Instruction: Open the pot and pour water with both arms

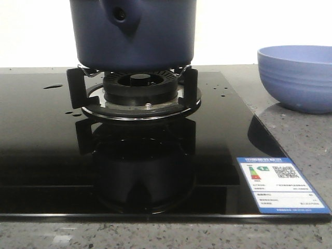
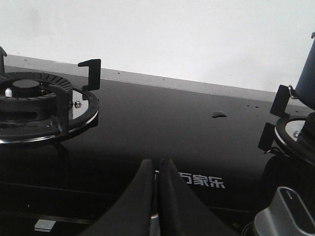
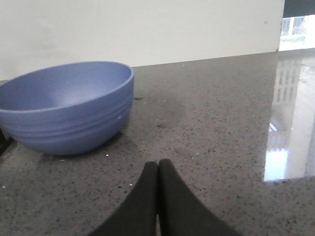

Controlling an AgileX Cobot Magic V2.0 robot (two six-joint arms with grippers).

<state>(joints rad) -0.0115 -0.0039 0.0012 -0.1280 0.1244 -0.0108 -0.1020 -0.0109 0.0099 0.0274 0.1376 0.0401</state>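
The dark navy pot (image 1: pixel 133 36) stands on the gas burner (image 1: pixel 136 91) of the black glass hob, its tapered stub with a round hole (image 1: pixel 120 14) facing me; its top is cut off by the view. A sliver of the pot (image 2: pixel 307 73) shows in the left wrist view. Water shows as a small puddle (image 2: pixel 218 114) and droplets (image 1: pixel 52 86) on the glass. My left gripper (image 2: pixel 157 162) is shut and empty, low over the hob's front between the two burners. My right gripper (image 3: pixel 158 163) is shut and empty over the grey counter, near the bowl. Neither gripper shows in the front view.
A lighter blue ribbed bowl (image 1: pixel 296 77) stands on the speckled counter right of the hob, and shows in the right wrist view (image 3: pixel 66 105). A second burner with pot supports (image 2: pixel 39 105) lies left of the left gripper. A control knob (image 2: pixel 284 216) and an energy label (image 1: pixel 280 184) sit at the hob's front.
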